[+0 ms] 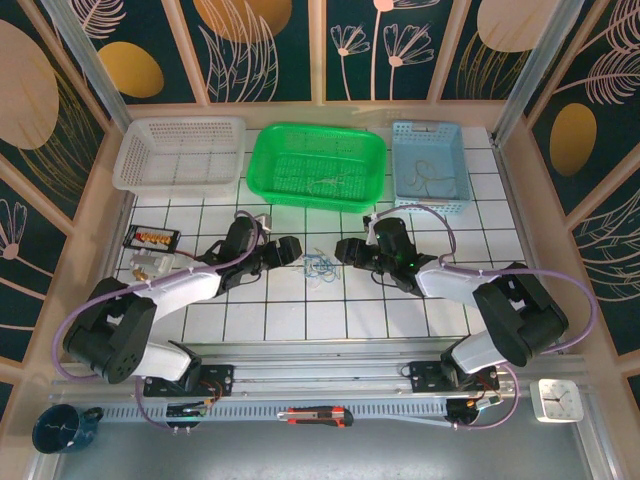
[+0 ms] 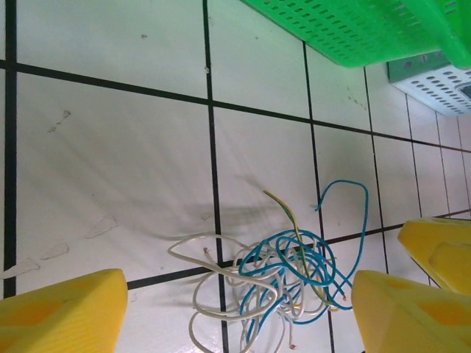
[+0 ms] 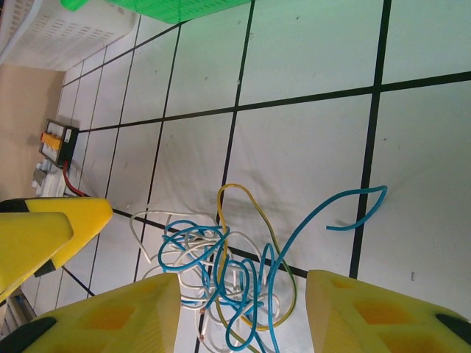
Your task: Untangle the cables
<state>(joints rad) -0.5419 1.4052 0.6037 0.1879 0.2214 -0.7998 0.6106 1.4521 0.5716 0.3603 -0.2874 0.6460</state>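
I'm hovering the left gripper (image 2: 239, 312), jaws wide, and the right gripper (image 3: 246, 312), jaws apart, empty, around the cables (image 2: 280, 272) heaped between their fingers; I'm aiming each at a different strand before closing.

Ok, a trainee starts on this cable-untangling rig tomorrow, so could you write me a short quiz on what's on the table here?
1. Multiple choice: where along the far edge of the table does the green basket stand? A left end; B middle; C right end.
2. True or false: the cable tangle lies inside that basket.
3. Fill in: the left gripper and right gripper flank the tangle, each with its jaws ___.
Key: 1 B. 2 False; it lies on the table's tiles, nearer the arms than the basket. 3 Open.
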